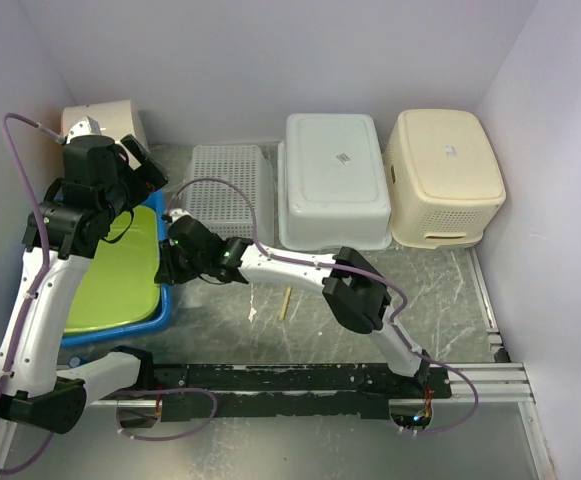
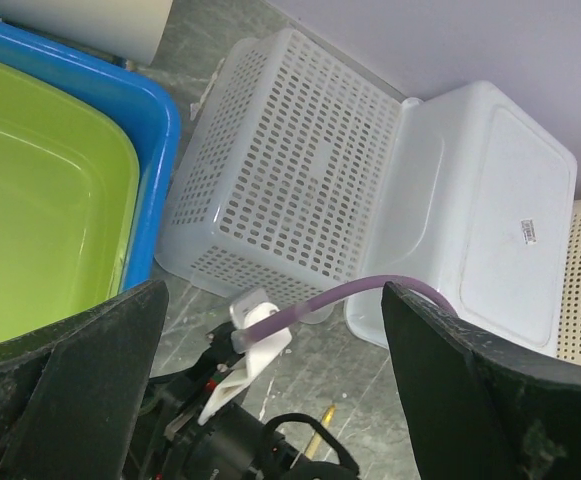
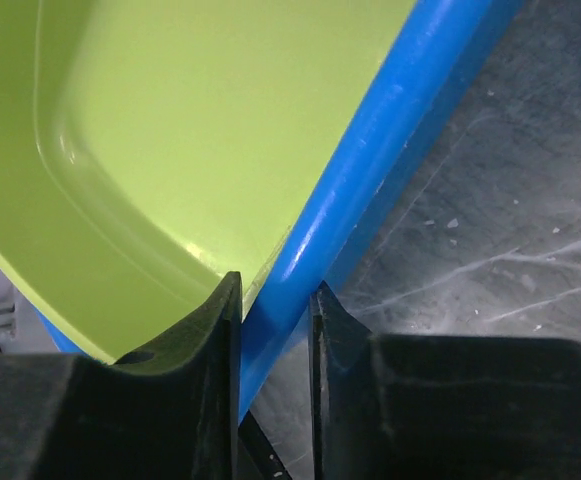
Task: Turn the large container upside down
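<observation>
The large blue container [image 1: 163, 296] sits upright at the left of the table with a lime-green tub [image 1: 120, 270] nested inside it. My right gripper [image 1: 170, 262] reaches left to its right rim. In the right wrist view the fingers [image 3: 220, 340] straddle the blue rim [image 3: 390, 150] and close on it, one inside against the green tub [image 3: 190, 120], one outside. My left gripper [image 1: 150, 165] hovers open and empty above the container's far right corner. In the left wrist view [image 2: 275, 300] the blue rim [image 2: 160, 150] and green tub [image 2: 40, 180] lie to its left.
Along the back wall stand an upside-down white perforated basket [image 1: 230, 190], an upside-down white tub [image 1: 335, 180] and a cream basket [image 1: 445, 175]. A beige container [image 1: 110, 115] stands at the back left. A small wooden stick [image 1: 286, 302] lies on the table. A black rail [image 1: 300, 378] runs along the near edge.
</observation>
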Action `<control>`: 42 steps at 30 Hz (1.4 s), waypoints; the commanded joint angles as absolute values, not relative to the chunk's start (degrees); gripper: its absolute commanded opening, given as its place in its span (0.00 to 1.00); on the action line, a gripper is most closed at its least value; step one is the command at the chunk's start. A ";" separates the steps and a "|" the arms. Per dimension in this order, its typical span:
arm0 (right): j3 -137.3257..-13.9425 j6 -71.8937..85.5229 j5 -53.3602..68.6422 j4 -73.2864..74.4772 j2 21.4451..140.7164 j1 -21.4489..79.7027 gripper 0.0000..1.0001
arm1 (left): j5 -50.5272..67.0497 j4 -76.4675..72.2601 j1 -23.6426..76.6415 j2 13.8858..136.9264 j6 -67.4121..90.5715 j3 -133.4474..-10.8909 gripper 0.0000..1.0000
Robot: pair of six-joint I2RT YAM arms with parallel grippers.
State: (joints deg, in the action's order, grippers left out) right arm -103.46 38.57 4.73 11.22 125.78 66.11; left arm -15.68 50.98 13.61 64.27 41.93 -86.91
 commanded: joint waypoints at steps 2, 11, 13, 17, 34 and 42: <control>-100.08 32.22 4.49 11.16 123.00 65.27 0.11 | -16.07 49.99 13.80 64.29 40.66 -86.39 1.00; -97.92 26.53 4.05 10.84 119.27 64.26 0.00 | -16.09 49.28 13.80 64.94 39.92 -85.95 1.00; -98.74 24.29 6.30 11.53 119.48 62.85 0.00 | -16.23 50.20 13.80 65.05 39.61 -86.04 1.00; -96.33 19.03 15.52 8.48 118.22 59.41 0.00 | -17.21 51.52 13.80 64.41 39.29 -85.55 1.00; -101.65 -11.36 36.24 26.40 119.48 52.21 0.00 | -14.58 49.28 13.77 66.18 40.71 -83.03 1.00; -97.24 -5.25 34.55 20.51 113.69 52.28 0.46 | -14.51 49.10 13.80 67.76 40.19 -83.24 1.00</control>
State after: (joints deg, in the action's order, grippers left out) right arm -100.64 0.89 30.81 23.79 119.94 51.13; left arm -15.11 50.35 13.61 66.98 40.49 -83.00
